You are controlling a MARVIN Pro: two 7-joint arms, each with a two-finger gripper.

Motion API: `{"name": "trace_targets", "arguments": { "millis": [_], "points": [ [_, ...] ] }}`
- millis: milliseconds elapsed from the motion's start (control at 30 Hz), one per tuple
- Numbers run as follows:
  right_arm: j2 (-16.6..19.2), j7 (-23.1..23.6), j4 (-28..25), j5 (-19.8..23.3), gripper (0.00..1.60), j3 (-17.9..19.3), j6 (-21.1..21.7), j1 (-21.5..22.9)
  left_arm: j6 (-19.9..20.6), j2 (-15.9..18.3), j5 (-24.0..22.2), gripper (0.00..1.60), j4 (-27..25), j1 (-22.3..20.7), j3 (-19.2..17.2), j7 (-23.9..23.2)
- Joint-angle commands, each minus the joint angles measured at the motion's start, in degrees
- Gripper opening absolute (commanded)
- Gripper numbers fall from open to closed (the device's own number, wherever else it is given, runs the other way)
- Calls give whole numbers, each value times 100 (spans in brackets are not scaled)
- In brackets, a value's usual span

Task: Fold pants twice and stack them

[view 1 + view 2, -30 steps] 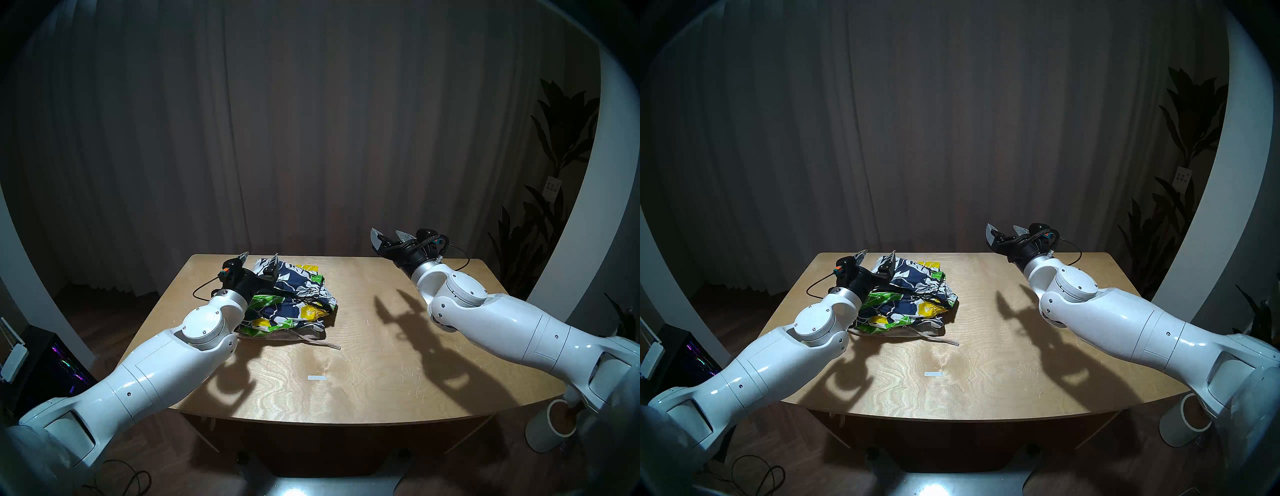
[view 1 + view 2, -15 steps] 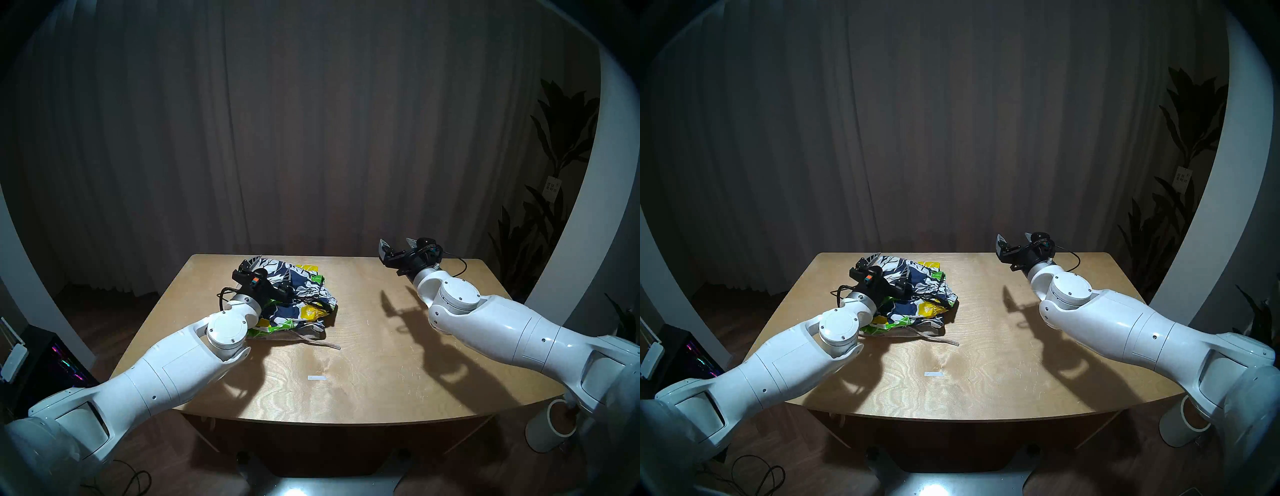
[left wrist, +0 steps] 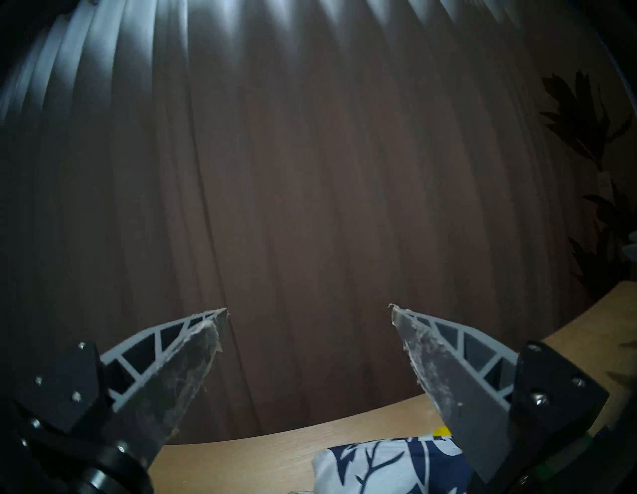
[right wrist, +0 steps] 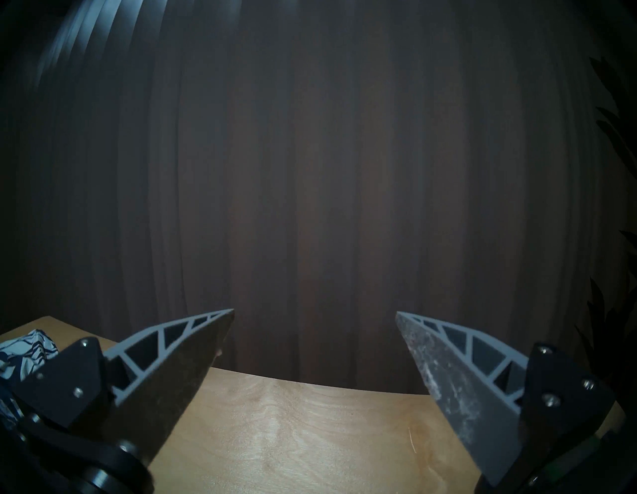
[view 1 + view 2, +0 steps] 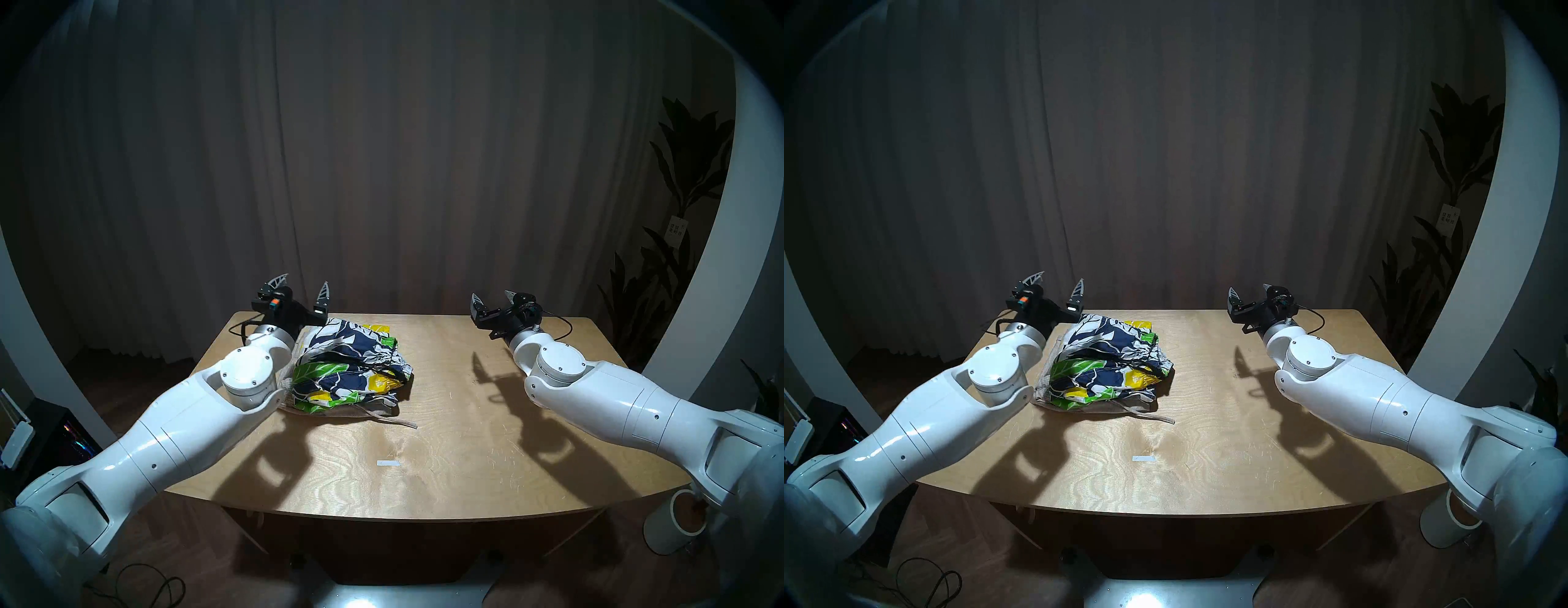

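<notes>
Two garments are lying stacked on the pale wooden table (image 5: 445,424): navy floral shorts (image 5: 352,365) atop grey-beige knit pants (image 5: 373,414). Left gripper (image 5: 303,285) and right gripper (image 5: 494,296) are hovering empty, jaws spread; the loosely bunched shorts are resting steadily on the pants.

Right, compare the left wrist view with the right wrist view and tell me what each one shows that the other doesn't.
Only the left wrist view shows the left gripper, open and empty, and a yellow patch on the floral shorts, which lie at the bottom centre just under its fingers. Only the right wrist view shows the right gripper, open and empty over bare wood. Both share the wooden table, the dark curtain, plant leaves at the right edge, and a bit of the shorts, only a sliver at the far left in the right wrist view.
</notes>
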Motion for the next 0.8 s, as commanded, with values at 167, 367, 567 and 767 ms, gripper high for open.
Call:
{"name": "trace_targets", "arguments": {
  "millis": [167, 367, 567, 767],
  "points": [
    [-298, 1083, 814, 58, 160, 186, -218, 549, -40, 321, -810, 160, -370, 118, -394, -255],
    [-308, 1710, 1042, 422, 160, 317, -469, 396, -7, 60, -959, 160, -256, -19, -321, -359],
    [-346, 1827, 1106, 915, 160, 523, -703, 115, -33, -36, -1012, 160, -272, -64, -304, -431],
    [-445, 1515, 1195, 1150, 160, 640, -972, -109, 15, 29, -1048, 160, -437, -9, -340, -357]
  ]
}}
